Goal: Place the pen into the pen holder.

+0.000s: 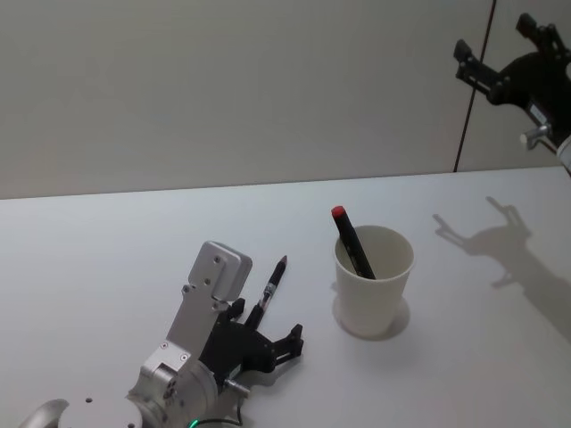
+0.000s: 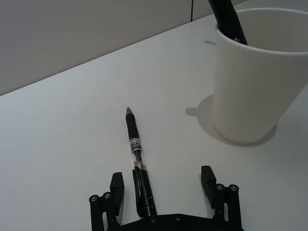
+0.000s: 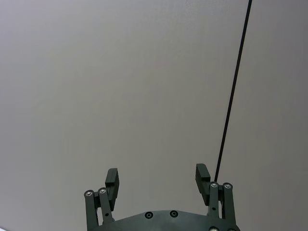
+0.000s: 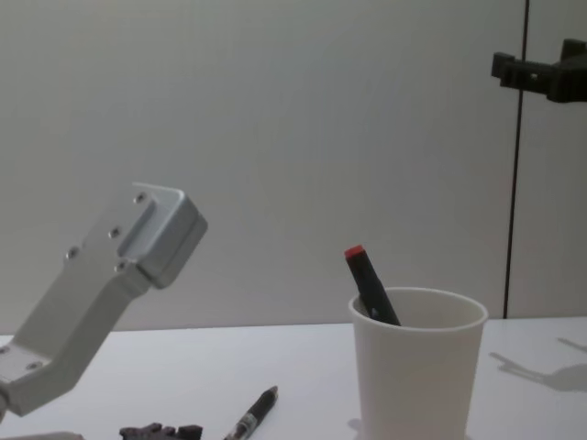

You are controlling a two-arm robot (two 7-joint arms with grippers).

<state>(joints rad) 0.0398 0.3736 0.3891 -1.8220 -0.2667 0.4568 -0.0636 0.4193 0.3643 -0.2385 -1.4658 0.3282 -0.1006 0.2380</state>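
Lower left of the head view: left gripper [image 1: 266, 323] sits low over the desk [image 1: 89, 267], jaws open, straddling the back end of the pen [image 1: 270, 290] without gripping it. Pen lies flat on the desk, just left of the cup [image 1: 373, 283]. Red-capped marker [image 1: 351, 239] leans inside the cup. Right gripper [image 1: 495, 37] parked upper right, jaws open.

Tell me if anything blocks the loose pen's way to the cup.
Nothing visible. The loose pen lies within the open left gripper, with bare table between it and the cup. A red-capped pen leans in the cup, leaving most of its mouth free. The right gripper is raised aside.
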